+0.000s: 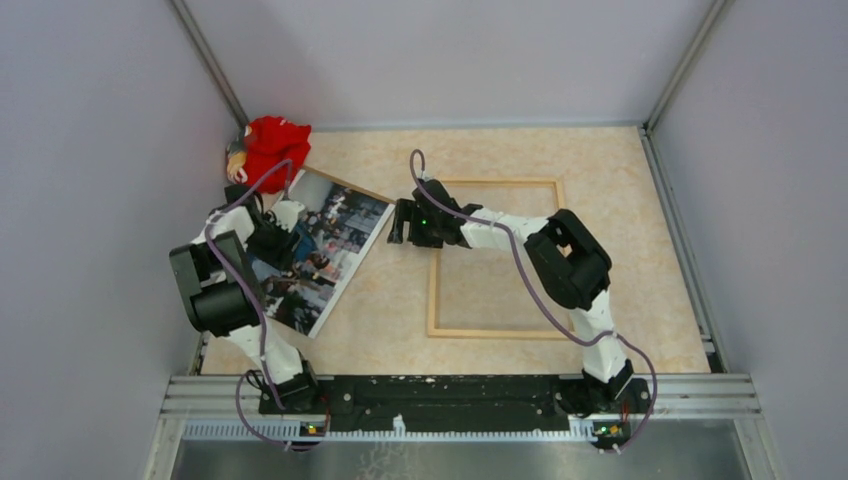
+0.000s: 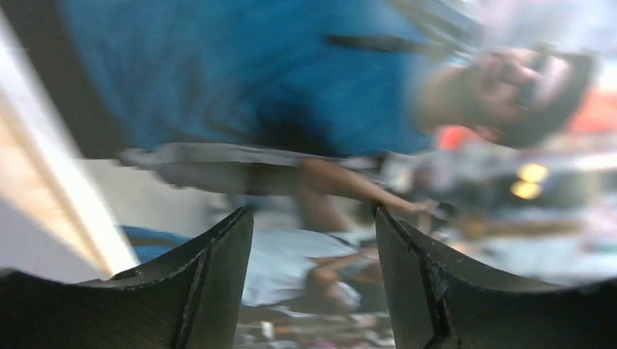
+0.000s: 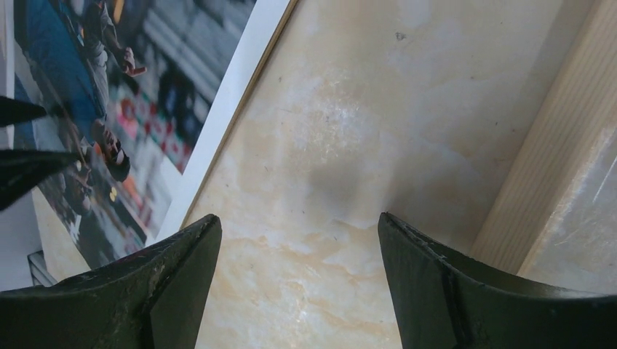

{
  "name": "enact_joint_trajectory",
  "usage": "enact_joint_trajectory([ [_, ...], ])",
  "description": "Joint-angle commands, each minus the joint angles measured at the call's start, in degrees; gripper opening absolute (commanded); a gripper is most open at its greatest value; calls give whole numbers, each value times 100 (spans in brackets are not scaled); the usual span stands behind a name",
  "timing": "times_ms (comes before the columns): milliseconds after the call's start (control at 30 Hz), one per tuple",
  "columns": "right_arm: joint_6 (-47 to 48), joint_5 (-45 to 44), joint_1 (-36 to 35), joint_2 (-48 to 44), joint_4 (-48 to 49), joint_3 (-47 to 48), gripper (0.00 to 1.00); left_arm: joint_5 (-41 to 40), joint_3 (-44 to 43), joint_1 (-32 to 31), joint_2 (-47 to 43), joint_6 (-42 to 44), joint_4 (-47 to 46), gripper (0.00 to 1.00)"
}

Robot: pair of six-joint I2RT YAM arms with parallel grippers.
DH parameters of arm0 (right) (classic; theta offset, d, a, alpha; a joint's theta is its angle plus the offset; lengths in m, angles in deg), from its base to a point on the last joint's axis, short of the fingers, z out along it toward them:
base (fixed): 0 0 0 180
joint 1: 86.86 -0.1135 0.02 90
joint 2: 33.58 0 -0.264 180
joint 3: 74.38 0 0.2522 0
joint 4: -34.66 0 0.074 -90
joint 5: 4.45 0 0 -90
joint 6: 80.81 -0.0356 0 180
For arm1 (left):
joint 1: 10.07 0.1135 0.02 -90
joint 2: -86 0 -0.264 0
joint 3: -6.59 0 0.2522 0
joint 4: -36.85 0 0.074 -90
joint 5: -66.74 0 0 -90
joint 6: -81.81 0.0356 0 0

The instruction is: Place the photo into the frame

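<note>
The photo [image 1: 345, 225], a glossy crowd scene with a white border, lies face up and askew at the table's left. My left gripper [image 1: 288, 245] hovers low over its middle, open, and the print [image 2: 255, 87] fills the left wrist view between the black fingers [image 2: 218, 276]. The light-wood frame [image 1: 497, 183] lies flat at centre right. My right gripper [image 1: 398, 222] sits over bare table between the photo's right edge [image 3: 124, 87] and the frame's left rail [image 3: 560, 145]. It is open, with nothing between its fingers [image 3: 422, 276].
A red cloth figure [image 1: 275, 145] lies in the back left corner, just behind the photo. A thin brown board edge [image 1: 350, 185] shows under the photo's far side. Grey walls close in the beige table [image 1: 390, 330] on three sides.
</note>
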Motion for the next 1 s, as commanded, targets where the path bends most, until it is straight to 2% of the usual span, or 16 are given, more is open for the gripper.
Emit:
enact_joint_trajectory([
  [0, -140, -133, 102, -86, -38, -144, 80, 960, -578, -8, 37, 29, 2080, 70],
  [67, -174, -141, 110, -74, -23, -159, 80, 817, -960, 35, -73, 14, 2064, 72],
  [100, -190, -121, 103, -68, -8, -166, 80, 424, -1069, 39, -103, -26, 1831, 73],
  [267, -178, -52, 102, -133, 98, -257, 80, -1729, -869, 235, -66, -307, -831, 71],
  [400, -169, -46, 102, -274, 208, -460, 79, -2563, -779, 355, 267, -123, -2220, 69],
  [500, -168, -3, 107, -336, 282, -557, 79, -2748, -889, 382, 571, -61, -2577, 69],
  [667, -186, 2, 102, -374, 361, -660, 78, -2454, -972, 377, 857, -165, -2432, 70],
  [967, -283, 41, 102, -361, 503, -786, 77, -2418, -643, 341, 1128, -227, -2817, 69],
])
